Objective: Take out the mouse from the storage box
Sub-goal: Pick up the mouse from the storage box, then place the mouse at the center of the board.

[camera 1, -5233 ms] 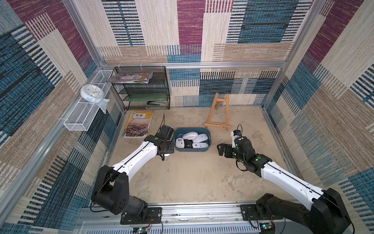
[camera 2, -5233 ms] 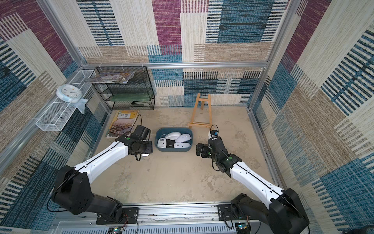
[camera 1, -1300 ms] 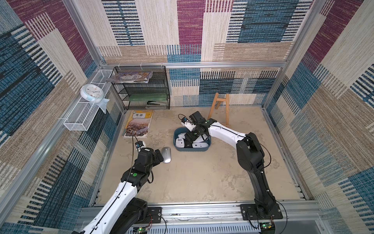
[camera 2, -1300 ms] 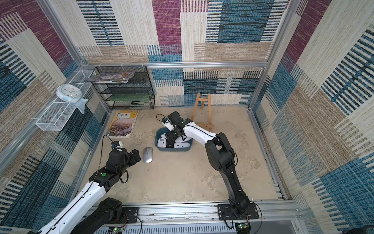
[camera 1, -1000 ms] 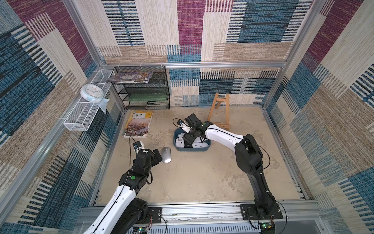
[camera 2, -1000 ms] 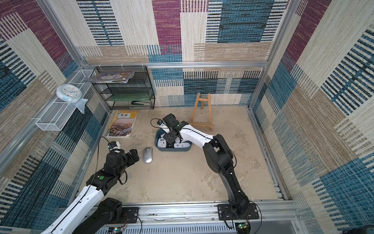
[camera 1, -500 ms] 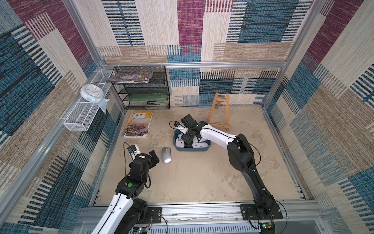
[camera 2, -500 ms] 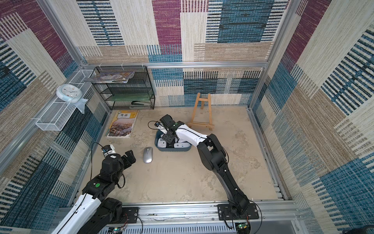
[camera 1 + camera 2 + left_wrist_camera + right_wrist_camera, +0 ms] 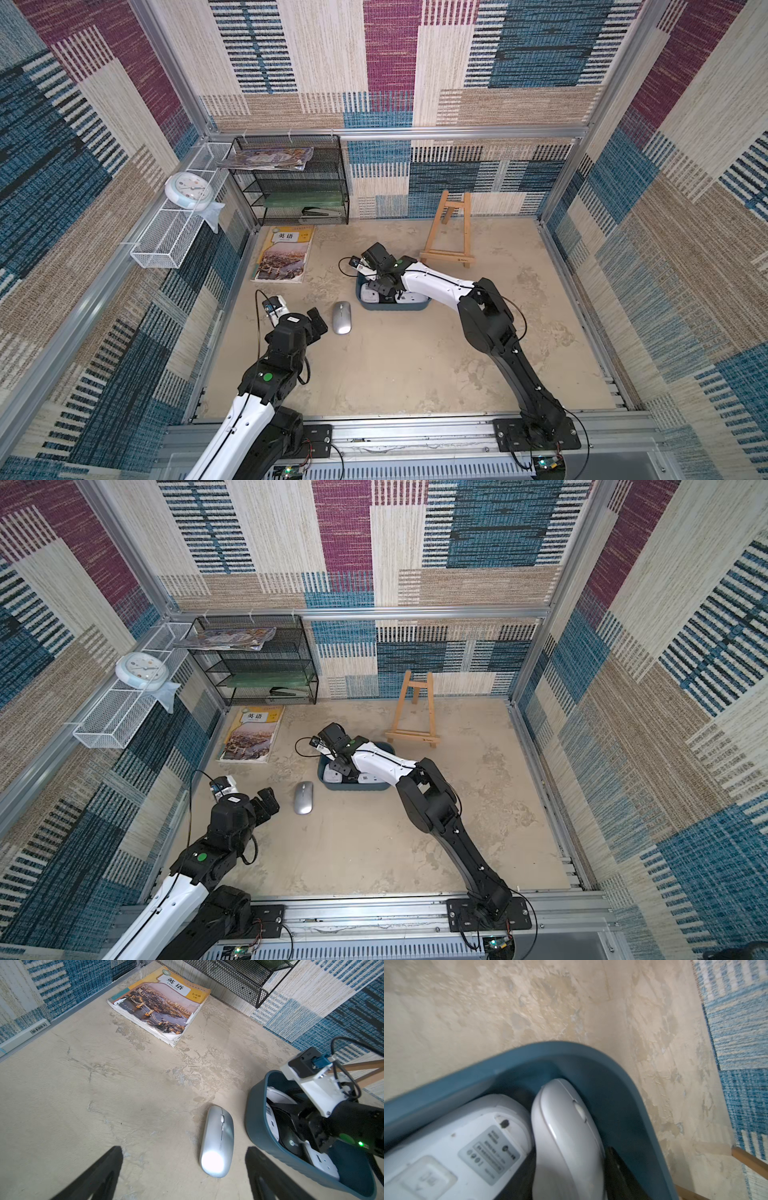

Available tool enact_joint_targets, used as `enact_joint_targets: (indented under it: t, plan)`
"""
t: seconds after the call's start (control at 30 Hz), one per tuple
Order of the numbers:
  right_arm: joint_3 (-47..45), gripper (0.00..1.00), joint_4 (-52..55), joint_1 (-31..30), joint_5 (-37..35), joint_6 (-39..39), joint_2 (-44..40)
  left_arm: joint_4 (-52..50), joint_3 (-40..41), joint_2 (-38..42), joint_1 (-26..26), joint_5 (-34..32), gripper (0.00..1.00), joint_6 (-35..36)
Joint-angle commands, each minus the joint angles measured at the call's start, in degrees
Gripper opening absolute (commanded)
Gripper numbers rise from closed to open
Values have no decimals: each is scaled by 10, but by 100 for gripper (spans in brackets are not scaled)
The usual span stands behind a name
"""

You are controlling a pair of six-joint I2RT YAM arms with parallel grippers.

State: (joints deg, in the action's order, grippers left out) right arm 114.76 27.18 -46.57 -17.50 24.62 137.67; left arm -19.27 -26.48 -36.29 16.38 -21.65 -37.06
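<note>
Nearest, the left pincer (image 9: 182, 1148) is spread; a silver mouse (image 9: 341, 318) lies on the desk (image 9: 395, 365) beside the storage box (image 9: 395, 308); the right pincer (image 9: 383, 286) reaches inside, grip untellable; only the right wrist view shows a white mouse (image 9: 566, 1136) on edge against the wall.

The worktop (image 9: 83, 1095) is showing a rough, mottled, matt beige, plaster-like finish. The silver mouse (image 9: 218, 1140) is gleaming with a smooth metallic sheen, and the storage box (image 9: 257, 1122) is looking like smooth, matt teal plastic. The white mouse (image 9: 566, 1136) is shining glossy. The book (image 9: 160, 1003) is fraying at its paper edges. The rack (image 9: 228, 972) is reading as black metal mesh, and the easel (image 9: 446, 257) as bare wood.
</note>
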Motion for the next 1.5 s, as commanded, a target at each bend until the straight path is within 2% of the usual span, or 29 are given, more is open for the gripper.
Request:
enact_joint_targets:
  t: [0.0,0.2,0.37,0.77,0.93,1.23,1.47]
  plan:
    - [-3,41,23,1,-20,1,10,10,2,-3,0,7,97,3]
    - [-16,29,9,-5,-26,2,-9,13,-1,-15,0,10,97,3]
    - [-34,24,-6,-7,-24,-4,-37,14,-2,-20,0,12,98,4]
    - [-87,20,-23,-8,-26,-52,-113,15,-3,-27,0,6,98,3]
    - [-118,20,-26,-17,-34,-82,-155,1,-1,-4,0,-15,98,1]
    - [-208,19,-16,-73,-67,-137,-256,-27,19,96,0,-56,98,-8]
    - [-284,19,4,-157,-87,-196,-302,-50,27,137,0,-88,98,-21]
